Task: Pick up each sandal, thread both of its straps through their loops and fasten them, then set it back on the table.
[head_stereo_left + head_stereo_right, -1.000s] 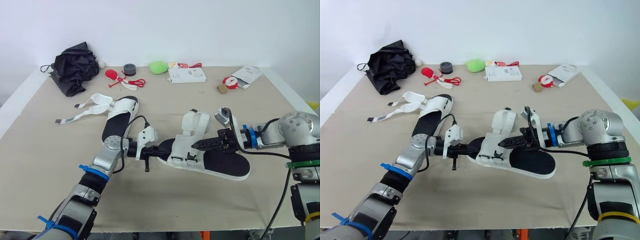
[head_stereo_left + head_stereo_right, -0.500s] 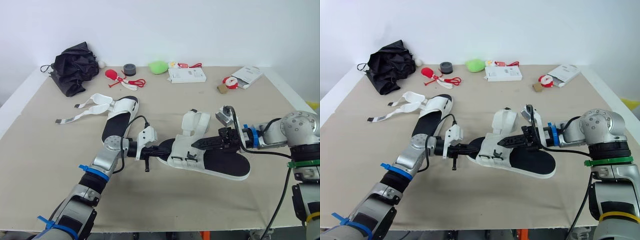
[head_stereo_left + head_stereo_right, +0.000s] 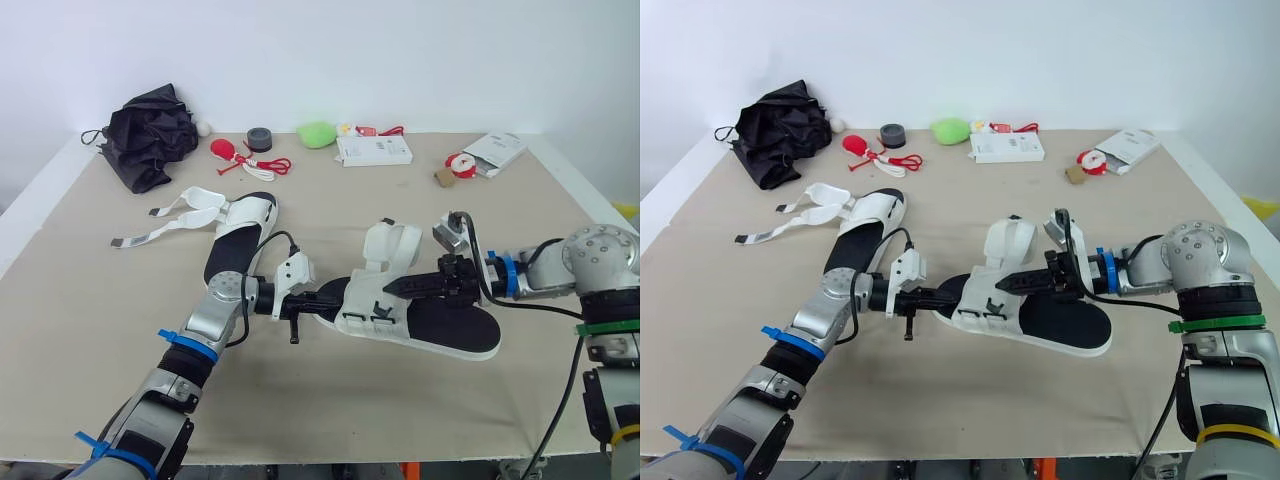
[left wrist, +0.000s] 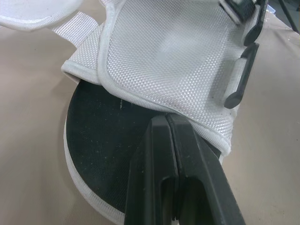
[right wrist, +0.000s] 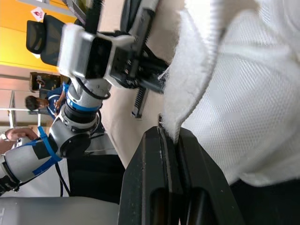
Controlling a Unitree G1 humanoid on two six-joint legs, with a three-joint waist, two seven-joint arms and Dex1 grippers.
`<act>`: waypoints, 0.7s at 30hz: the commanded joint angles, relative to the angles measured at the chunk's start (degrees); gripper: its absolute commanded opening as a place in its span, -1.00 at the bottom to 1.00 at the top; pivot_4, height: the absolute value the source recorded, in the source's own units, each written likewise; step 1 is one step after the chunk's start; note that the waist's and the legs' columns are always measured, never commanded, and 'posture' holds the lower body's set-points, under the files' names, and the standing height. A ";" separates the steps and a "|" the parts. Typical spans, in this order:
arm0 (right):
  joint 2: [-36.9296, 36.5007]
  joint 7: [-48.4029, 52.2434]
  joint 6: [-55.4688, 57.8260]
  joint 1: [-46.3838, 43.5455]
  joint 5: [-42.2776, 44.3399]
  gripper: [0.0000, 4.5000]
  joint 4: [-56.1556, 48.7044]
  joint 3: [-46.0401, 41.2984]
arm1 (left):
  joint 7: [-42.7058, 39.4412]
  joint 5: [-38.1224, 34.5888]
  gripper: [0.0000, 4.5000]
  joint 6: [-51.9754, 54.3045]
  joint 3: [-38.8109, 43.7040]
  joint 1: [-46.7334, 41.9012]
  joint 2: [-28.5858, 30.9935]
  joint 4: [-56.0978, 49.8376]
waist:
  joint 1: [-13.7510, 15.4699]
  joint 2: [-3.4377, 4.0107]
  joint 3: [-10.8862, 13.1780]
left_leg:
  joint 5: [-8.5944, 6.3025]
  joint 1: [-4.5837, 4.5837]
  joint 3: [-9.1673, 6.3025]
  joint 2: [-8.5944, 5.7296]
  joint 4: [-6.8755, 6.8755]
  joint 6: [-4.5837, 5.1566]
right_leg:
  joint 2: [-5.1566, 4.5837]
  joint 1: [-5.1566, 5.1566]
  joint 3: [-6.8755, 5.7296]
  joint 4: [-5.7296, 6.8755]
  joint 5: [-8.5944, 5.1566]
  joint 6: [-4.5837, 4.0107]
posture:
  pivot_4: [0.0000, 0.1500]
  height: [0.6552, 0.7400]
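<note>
While left gripper [image 4: 167,123] and right gripper [image 5: 170,136] pinch one sandal [image 3: 447,322], beige table [image 3: 400,405], white wall [image 3: 420,60].

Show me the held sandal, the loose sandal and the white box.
held sandal [image 3: 455,328], left eye view, black footbed
loose sandal [image 3: 232,250], left eye view, black footbed
white box [image 3: 373,151], left eye view, lid

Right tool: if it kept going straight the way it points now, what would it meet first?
Most likely the sandal's white front upper, right ahead of the right tool, which is shut on a strap. The left tool lies just beyond at the toe; depth there is unclear.
</note>
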 commanded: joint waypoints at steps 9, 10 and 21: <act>-1.44 -3.42 0.23 4.02 5.52 -0.96 -6.33 0.53 | 0.19 3.47 -1.00 3.95 -3.55 3.24 0.89 5.31 | 0.01 -0.01 -0.02 | 0.00 0.00 -0.03 0.00 0.00 0.00 | 0.02 0.02 -0.01 0.00 -0.01 0.01 | 1.00 1.00; -1.36 -3.73 0.23 4.13 5.77 -0.96 -6.53 0.43 | 0.17 3.47 -1.00 3.94 -3.55 3.23 0.89 5.34 | 0.00 0.00 -0.02 | -0.01 0.01 -0.05 0.00 0.00 0.01 | 0.03 0.04 -0.01 -0.01 -0.02 0.02 | 1.00 1.00; -3.88 4.21 -0.90 2.85 -0.99 -0.96 -16.13 2.64 | -0.08 3.56 -1.00 4.04 -3.76 3.30 1.02 5.21 | 0.02 -0.01 -0.03 | -0.04 0.00 -0.10 -0.01 0.03 0.06 | 0.08 0.07 0.05 -0.03 -0.08 0.09 | 1.00 1.00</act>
